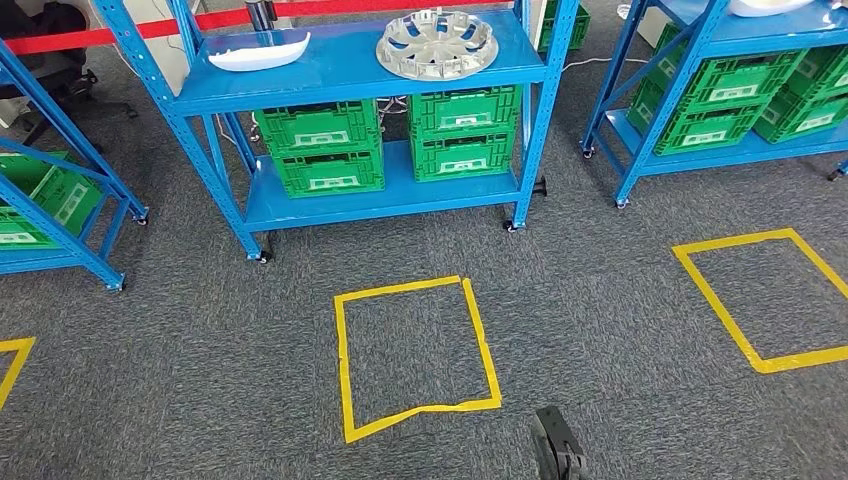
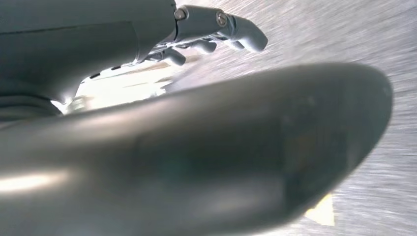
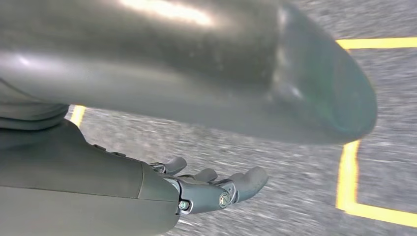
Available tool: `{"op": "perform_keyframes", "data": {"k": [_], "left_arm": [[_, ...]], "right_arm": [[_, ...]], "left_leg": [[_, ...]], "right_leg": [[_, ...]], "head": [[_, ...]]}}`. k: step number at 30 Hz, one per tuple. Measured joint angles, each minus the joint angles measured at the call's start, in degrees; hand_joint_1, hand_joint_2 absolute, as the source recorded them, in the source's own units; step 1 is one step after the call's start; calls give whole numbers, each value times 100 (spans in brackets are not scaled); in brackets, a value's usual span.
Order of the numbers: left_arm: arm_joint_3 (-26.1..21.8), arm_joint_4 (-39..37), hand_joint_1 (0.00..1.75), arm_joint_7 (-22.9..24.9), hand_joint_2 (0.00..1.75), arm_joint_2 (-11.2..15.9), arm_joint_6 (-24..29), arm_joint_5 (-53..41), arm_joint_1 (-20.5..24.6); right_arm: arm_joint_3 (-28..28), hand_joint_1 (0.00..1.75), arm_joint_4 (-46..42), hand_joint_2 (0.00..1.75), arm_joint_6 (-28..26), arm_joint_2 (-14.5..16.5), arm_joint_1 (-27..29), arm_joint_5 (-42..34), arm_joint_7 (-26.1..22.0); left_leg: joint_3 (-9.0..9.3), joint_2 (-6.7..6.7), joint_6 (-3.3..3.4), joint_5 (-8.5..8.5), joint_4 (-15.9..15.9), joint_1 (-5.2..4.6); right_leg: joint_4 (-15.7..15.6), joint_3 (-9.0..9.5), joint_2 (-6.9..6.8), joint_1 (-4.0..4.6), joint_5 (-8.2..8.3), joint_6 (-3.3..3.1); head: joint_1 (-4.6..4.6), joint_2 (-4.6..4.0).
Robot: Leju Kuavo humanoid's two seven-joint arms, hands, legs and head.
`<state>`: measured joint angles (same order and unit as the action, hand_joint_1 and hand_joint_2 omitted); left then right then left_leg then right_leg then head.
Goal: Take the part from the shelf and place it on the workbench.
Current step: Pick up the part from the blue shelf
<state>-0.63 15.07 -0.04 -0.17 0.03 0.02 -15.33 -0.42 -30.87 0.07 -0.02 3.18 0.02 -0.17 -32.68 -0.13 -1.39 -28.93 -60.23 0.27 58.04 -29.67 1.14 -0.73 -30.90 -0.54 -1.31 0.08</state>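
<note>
Robot stands back from the blue shelf (image 1: 360,75), not yet in reach, so the step in hand looks like the approach. Likely part is the silver wheel cover (image 1: 437,44), lying flat on the top level, right half; a white curved panel (image 1: 258,50) lies on the same level to the left, well apart, and I cannot tell which one the task means. Left hand (image 2: 216,32) hangs over the carpet, fingers loosely apart, holding nothing. Right hand (image 3: 211,187) likewise, fingers slightly curled but apart, nothing in it. To do it well: probably walk up to the yellow taped square (image 1: 415,355) on the floor and stop square to the shelf, so the arms clear the near uprights. The cover is wide and flat, so a rim grip looks safer than a top one. Green crates (image 1: 390,140) sit stacked on the lower level, two stacks side by side; contents cannot be seen.
</note>
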Motion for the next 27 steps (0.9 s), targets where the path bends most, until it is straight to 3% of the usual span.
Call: {"op": "perform_keyframes", "data": {"k": [4, 6, 9, 10, 11, 12, 14, 16, 19, 21, 22, 24, 25, 26, 27], "left_arm": [[0, 626, 0, -13, 0, -15, 0, 0, 587], [0, 1024, 0, -23, 0, -20, -1, 0, 903], [-1, 1538, 0, -35, 0, -20, -1, 0, 1299], [-2, 1660, 0, -36, 0, -17, 0, 0, 1385], [-2, 1746, 0, -37, 0, -15, 0, 0, 1435], [-2, 1787, 0, -36, 0, -14, 0, 0, 1450], [-1, 1767, 0, -27, 0, -15, -1, 0, 1376], [0, 1659, 0, -7, 0, -17, -1, 0, 1211], [0, 1232, 0, 1, 0, -27, -1, 0, 857], [1, 800, 0, 9, 0, -33, -1, 0, 519], [1, 587, 0, 13, 0, -33, -1, 0, 334], [2, 183, 0, 16, 0, -22, -1, 0, 30], [2, 36, 0, 16, 0, -12, -1, 0, -74], [2, -70, 0, 15, 0, 1, -1, 0, -146], [2, -128, 0, 14, 0, 10, -1, 0, -181]], "right_arm": [[2, 0, 575, 0, 2, 7, 561, 0, 9], [2, 0, 941, 0, 2, 10, 888, 0, 14], [2, 0, 1460, 0, 1, 5, 1282, 0, 15], [2, 0, 1588, 0, 1, 0, 1379, 0, 16], [2, 0, 1676, 0, 0, -5, 1443, 0, 16], [2, 0, 1722, 0, 0, -9, 1464, 0, 15], [2, 0, 1726, 0, 0, -14, 1380, 0, 7], [3, 0, 1641, 0, 1, -13, 1195, 0, -4], [6, 0, 1220, 0, 2, -4, 810, 0, -4], [5, 0, 797, 0, 2, -1, 474, 0, -14], [5, 0, 589, 0, 1, 0, 296, 0, -17], [4, 0, 213, 0, 0, -1, 7, 0, -17], [4, 0, 74, 0, 0, -1, -90, 0, -16], [4, 0, -25, 0, 0, -2, -153, 0, -14], [4, 0, -84, 0, 0, -2, -182, 0, -11]], "left_leg": [[84, -30, 141, 35, 192, -29], [116, -74, 209, 48, 244, -9], [131, -146, 267, 24, 243, -15], [137, -172, 275, 11, 237, -22], [151, -196, 276, -3, 232, -26], [172, -213, 270, -19, 229, -28], [231, -218, 245, -58, 227, -27], [249, -204, 202, -100, 235, -37], [268, -189, 123, -129, 267, -48], [215, -138, 57, -250, 74, -54], [79, -111, 26, -396, -206, -49], [-388, -83, -14, -753, -1013, -30], [-596, -80, -28, -838, -1331, -20], [-701, -74, -38, -797, -1440, -10], [-678, -64, -46, -640, -1313, 2]], "right_leg": [[-28, 41, -50, -2, -47, 126], [231, -61, -65, 1, -208, 183], [1363, -700, -66, 3, -697, 225], [1630, -880, -66, 4, -742, 228], [1671, -951, -66, 7, -662, 222], [1468, -897, -67, 10, -472, 209], [643, -536, -74, 25, -2, 158], [87, -255, -96, 53, 216, 102], [-16, -194, -104, 61, 222, 20], [-59, -173, -32, 30, 238, -43], [-70, -160, 18, 18, 241, -68], [-67, -150, 93, 13, 218, -88], [-64, -140, 107, 11, 204, -84], [-62, -122, 111, 6, 185, -73], [-62, -95, 110, -3, 162, -57]], "head": [[4, 0], [23, 0], [58, 0], [60, 0], [63, 0], [66, 0], [72, 1], [79, 0], [104, 0], [96, 0], [80, 0], [46, 0], [43, 0], [41, 0], [40, 1]]}}
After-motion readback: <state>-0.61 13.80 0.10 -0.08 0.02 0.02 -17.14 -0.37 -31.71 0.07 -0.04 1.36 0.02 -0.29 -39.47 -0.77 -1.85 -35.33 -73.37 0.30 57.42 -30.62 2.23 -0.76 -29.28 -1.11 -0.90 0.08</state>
